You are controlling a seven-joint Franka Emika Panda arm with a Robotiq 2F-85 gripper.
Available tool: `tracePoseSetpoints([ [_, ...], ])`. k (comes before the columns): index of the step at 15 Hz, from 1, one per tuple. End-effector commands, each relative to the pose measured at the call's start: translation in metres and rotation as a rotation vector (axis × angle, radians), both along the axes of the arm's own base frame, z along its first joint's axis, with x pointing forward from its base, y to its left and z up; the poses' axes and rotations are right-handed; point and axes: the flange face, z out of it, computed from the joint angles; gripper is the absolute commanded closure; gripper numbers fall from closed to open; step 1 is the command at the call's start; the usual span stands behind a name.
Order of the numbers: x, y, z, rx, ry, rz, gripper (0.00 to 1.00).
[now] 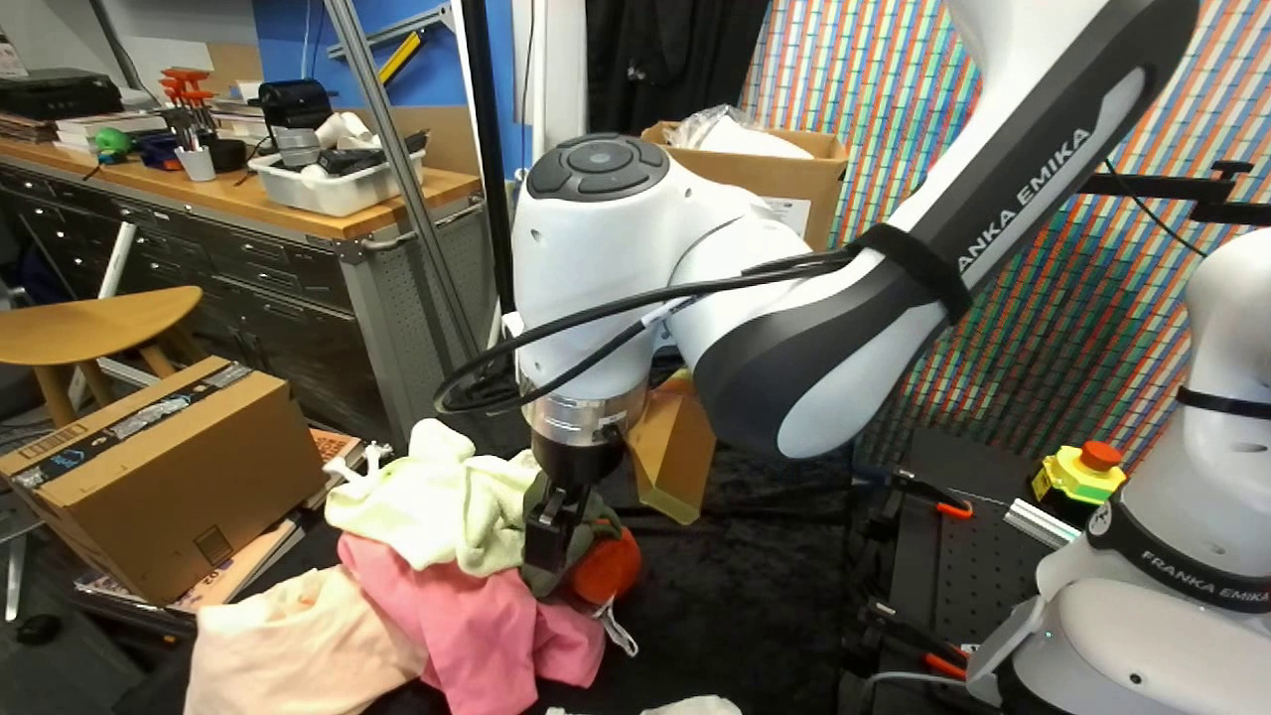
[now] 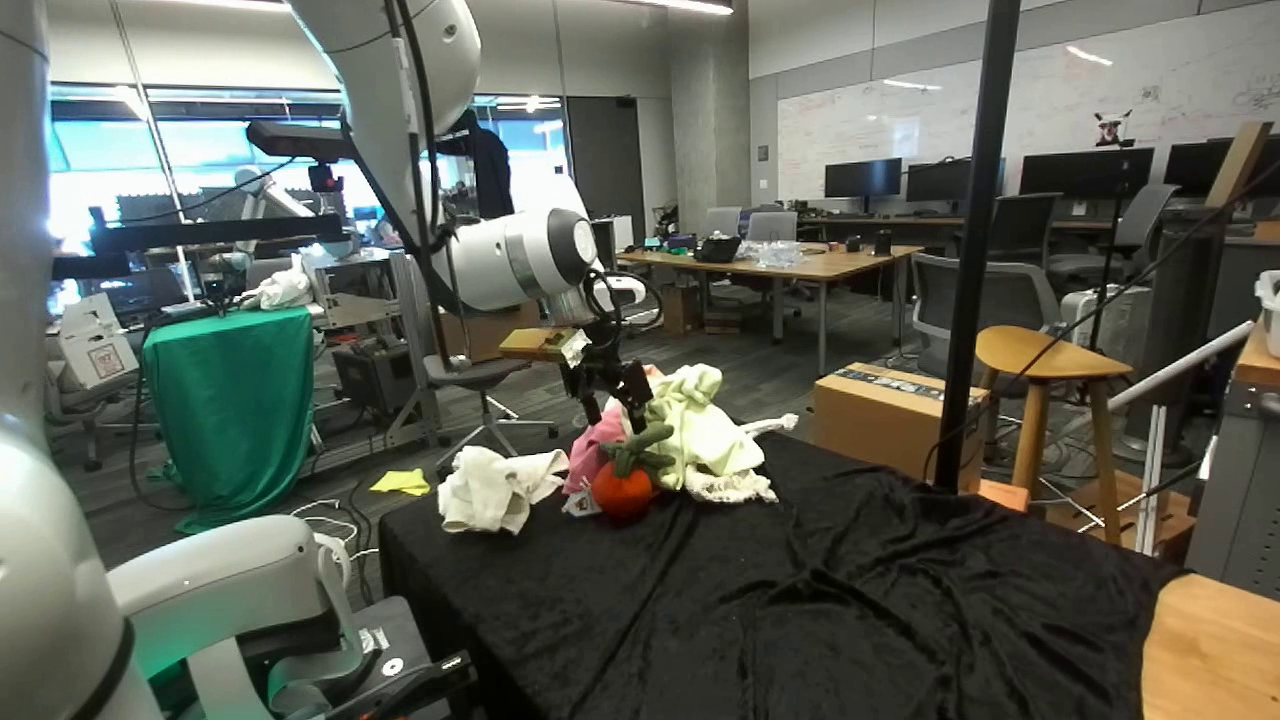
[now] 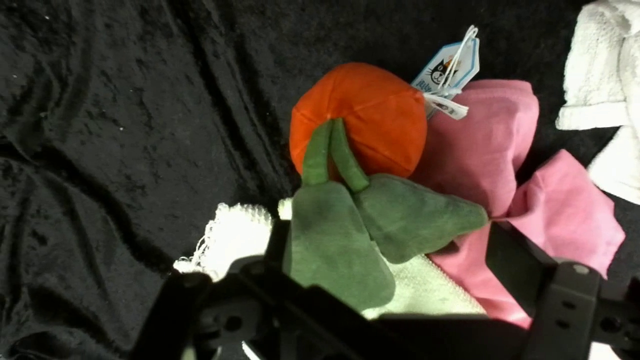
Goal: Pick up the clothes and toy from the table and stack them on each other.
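The toy [image 3: 360, 115], a red-orange plush with green leaf-like parts and a white tag, sits on the black table [image 2: 850, 600] against the clothes. Its leaves lie over the pink garment [image 1: 467, 626] and the pale yellow-green garment [image 1: 437, 506], which is piled on the pink one. A peach garment [image 1: 298, 645] spreads alongside, and a white garment [image 2: 495, 490] lies apart from the toy. My gripper [image 3: 397, 250] points down at the leaves with its fingers spread wide. One finger borders a leaf; the opposite finger is over pink fabric. Nothing is gripped.
A brown cardboard box [image 1: 169, 477] stands beyond the table's edge near the pile. The robot's white base [image 1: 1162, 596] and a yellow-and-red emergency stop [image 1: 1082, 472] are on the opposite side. A black upright pole [image 2: 975, 250] rises behind the table.
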Motion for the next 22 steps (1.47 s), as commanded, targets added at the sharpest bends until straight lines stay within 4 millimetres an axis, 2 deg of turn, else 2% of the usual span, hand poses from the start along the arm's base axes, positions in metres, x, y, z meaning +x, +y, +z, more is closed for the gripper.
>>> tracePoseSetpoints([
  [1, -0.008, -0.001, 0.028, -0.039, 0.037, 0.021, 0.00],
  [8, -0.029, 0.001, 0.064, -0.083, 0.140, 0.045, 0.00],
  [11, -0.042, 0.011, 0.064, -0.073, 0.202, 0.055, 0.00],
  [18, -0.076, 0.062, 0.039, -0.005, 0.283, 0.121, 0.00],
  [22, -0.097, 0.087, 0.015, 0.028, 0.344, 0.228, 0.00],
])
